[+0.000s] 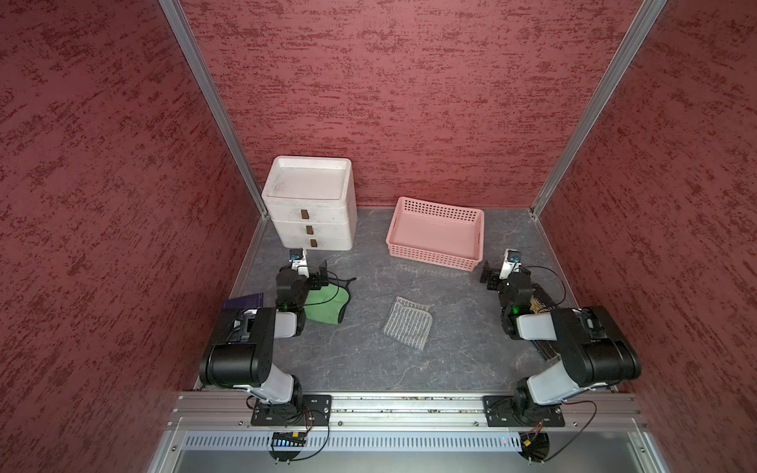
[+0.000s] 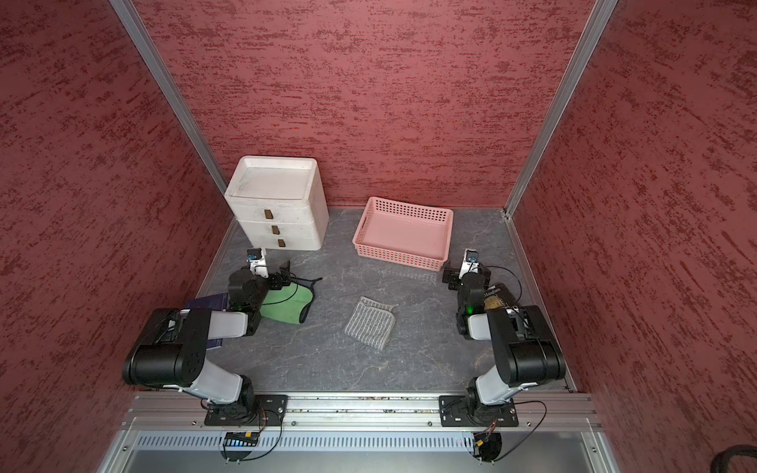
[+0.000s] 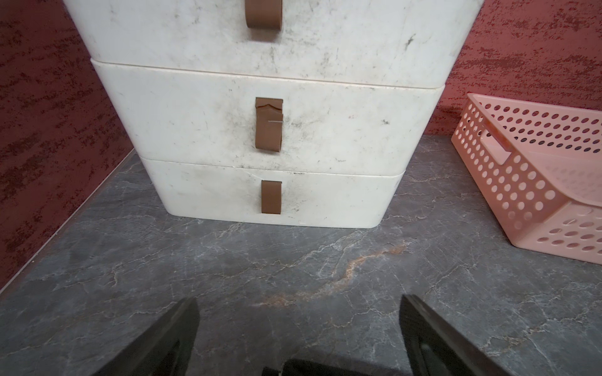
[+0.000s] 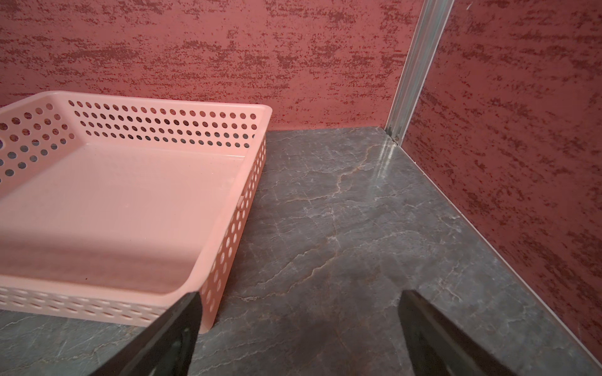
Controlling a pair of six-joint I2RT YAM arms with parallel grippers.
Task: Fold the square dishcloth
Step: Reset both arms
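Note:
The square dishcloth [image 1: 408, 322] [image 2: 370, 322] is grey with pale stripes. It lies on the dark marbled table about midway between the two arms, turned at an angle, with its far edge a little rumpled. Neither wrist view shows it. My left gripper [image 1: 321, 275] [image 2: 285, 273] hovers to the cloth's far left, open and empty. In the left wrist view the left gripper [image 3: 299, 306] has mostly bare table between its fingers. My right gripper [image 1: 487, 275] [image 2: 448, 277] is to the cloth's far right, open and empty. The right wrist view shows the right gripper [image 4: 299, 299] over bare table.
A white three-drawer unit [image 1: 311, 204] [image 3: 293, 130] stands at the back left. A pink perforated basket [image 1: 430, 256] [image 4: 228, 247] sits at the back right. A green cloth with black trim [image 1: 327, 305] lies by the left gripper. A dark book [image 1: 540, 303] lies under the right arm, a purple one [image 1: 243, 302] under the left.

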